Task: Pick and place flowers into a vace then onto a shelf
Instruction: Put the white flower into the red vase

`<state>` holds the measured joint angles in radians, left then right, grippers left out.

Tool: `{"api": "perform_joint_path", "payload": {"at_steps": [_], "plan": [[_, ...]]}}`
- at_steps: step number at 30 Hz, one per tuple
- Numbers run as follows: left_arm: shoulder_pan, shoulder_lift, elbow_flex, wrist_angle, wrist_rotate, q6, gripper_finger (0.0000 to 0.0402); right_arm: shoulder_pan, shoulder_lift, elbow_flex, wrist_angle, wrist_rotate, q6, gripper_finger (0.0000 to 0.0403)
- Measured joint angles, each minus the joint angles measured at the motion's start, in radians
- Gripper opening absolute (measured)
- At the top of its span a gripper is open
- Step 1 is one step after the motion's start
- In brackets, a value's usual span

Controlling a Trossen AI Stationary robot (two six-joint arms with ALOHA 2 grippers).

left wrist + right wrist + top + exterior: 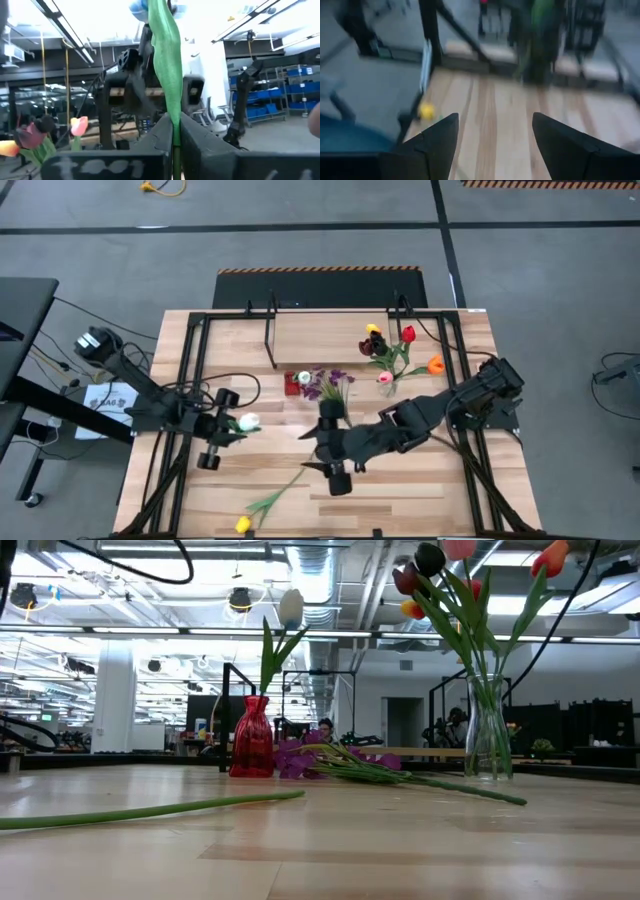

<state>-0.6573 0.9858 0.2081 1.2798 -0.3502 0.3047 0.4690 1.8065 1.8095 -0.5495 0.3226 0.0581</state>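
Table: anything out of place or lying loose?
Yes. A yellow tulip lies flat near the table's front edge, and a purple sprig lies on its side between the red vase and the clear vase. The left gripper holds a white tulip; the right gripper is open, empty.

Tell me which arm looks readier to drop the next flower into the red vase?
Probably the left: its hand is shut on the white tulip's green stem, near the small red glass vase. The right hand is open and empty.
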Motion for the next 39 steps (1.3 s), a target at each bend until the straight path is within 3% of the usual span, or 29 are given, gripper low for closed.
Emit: {"api": "perform_joint_path", "payload": {"at_steps": [4, 9, 21, 35, 39], "plan": [[0.002, 0.091, -0.003, 0.108, 0.022, 0.028, 0.0, -0.031, 0.025, 0.002, 0.208, -0.028, -0.115, 0.0248], [-0.001, 0.22, 0.006, 0.285, 0.033, 0.084, 0.0, -0.081, 0.091, 0.001, 0.342, -0.076, -0.154, 0.0248], [0.004, 0.247, 0.024, 0.276, 0.027, 0.093, 0.0, -0.097, 0.23, -0.001, 0.616, -0.14, -0.226, 0.0248], [0.022, 0.247, 0.025, 0.25, 0.025, 0.071, 0.0, -0.141, 0.23, 0.0, 0.715, -0.138, -0.242, 0.0246], [0.037, 0.247, 0.025, 0.239, 0.025, 0.053, 0.0, -0.146, 0.23, 0.0, 0.718, -0.138, -0.227, 0.0221]]}}
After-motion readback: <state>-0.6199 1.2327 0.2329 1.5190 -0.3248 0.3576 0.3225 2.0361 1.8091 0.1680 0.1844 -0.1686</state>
